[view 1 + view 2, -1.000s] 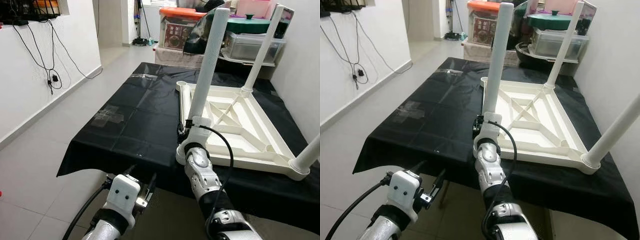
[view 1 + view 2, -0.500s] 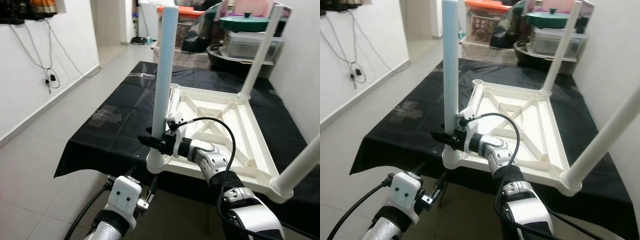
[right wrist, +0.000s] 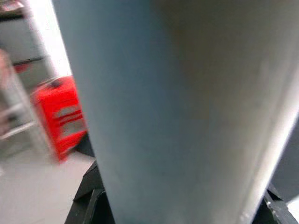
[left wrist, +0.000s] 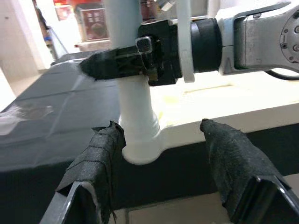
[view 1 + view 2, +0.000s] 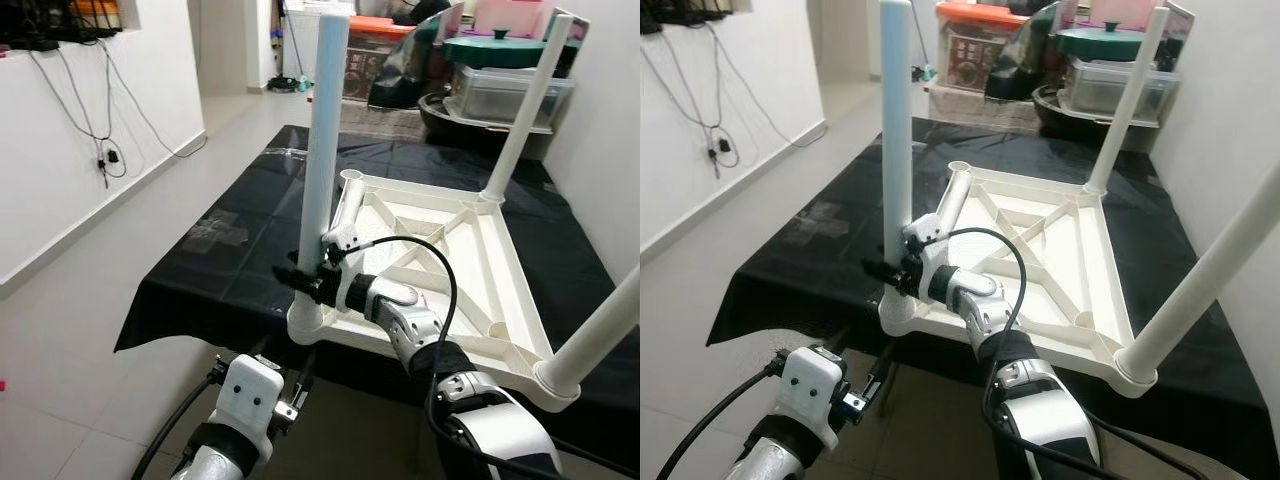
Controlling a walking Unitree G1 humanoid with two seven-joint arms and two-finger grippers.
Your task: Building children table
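A white children's table [image 5: 470,255] lies upside down on a black-covered table [image 5: 240,250]. Its near-left leg [image 5: 322,140] stands upright in the corner socket [image 5: 305,322]. My right gripper [image 5: 300,280] is shut on this leg just above the socket; the leg [image 3: 177,107] is blurred up close in the right wrist view. Two more legs [image 5: 525,100] [image 5: 600,335] stand at the far right and near right corners. A loose leg [image 5: 343,205] lies along the frame's left side. My left gripper [image 5: 285,375] is held open in front of the front edge, its fingers [image 4: 100,158] short of the socket [image 4: 138,135].
Storage boxes and a green lid [image 5: 490,45] are stacked behind the table. A white wall with hanging cables [image 5: 100,120] runs along the left, with tiled floor [image 5: 70,330] between it and the black cover. Another wall [image 5: 605,110] stands close on the right.
My right gripper has swung left with the leg in it, turning the white table so that corner now sits at the front edge. The left gripper stays put.
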